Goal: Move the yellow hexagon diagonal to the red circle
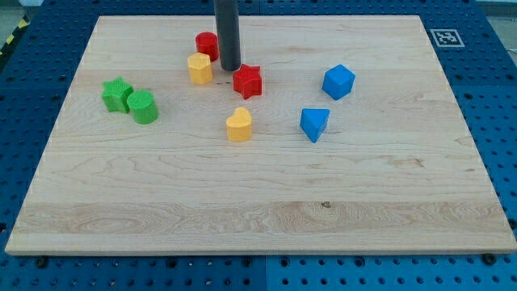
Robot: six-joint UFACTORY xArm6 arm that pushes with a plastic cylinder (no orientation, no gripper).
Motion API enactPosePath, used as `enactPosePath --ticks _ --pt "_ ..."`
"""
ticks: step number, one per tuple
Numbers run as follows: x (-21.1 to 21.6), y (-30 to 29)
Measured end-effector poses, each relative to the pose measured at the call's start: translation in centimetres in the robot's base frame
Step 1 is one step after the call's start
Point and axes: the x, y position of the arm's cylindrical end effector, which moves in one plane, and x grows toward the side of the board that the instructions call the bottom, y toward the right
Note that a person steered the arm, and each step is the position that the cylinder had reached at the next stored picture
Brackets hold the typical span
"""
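Risk noted: our tip (230,69) stood wedged among three blocks. Any careless sweep could have knocked the red circle (207,45) or red star (248,81) off position. The rod carried nothing. The yellow hexagon (199,69) sat just to the tip's view-left, already below-left of the circle.

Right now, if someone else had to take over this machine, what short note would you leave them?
My tip is down on the board, between the yellow hexagon on the view's left and the red star on the right, just below the red circle.
The hexagon already sits close to the circle, below it and slightly left.
Left to do: check that this counts as diagonal; nudge if not.
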Motion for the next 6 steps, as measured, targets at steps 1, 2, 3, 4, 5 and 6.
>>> enactPosePath --ticks 1,2,3,4,5,6 --pt "0.0 -1.2" --pt "0.2 -2.8" --pt "0.7 -4.8" --pt "0.8 -5.2" --pt "0.8 -3.6" --pt "0.8 -1.5"
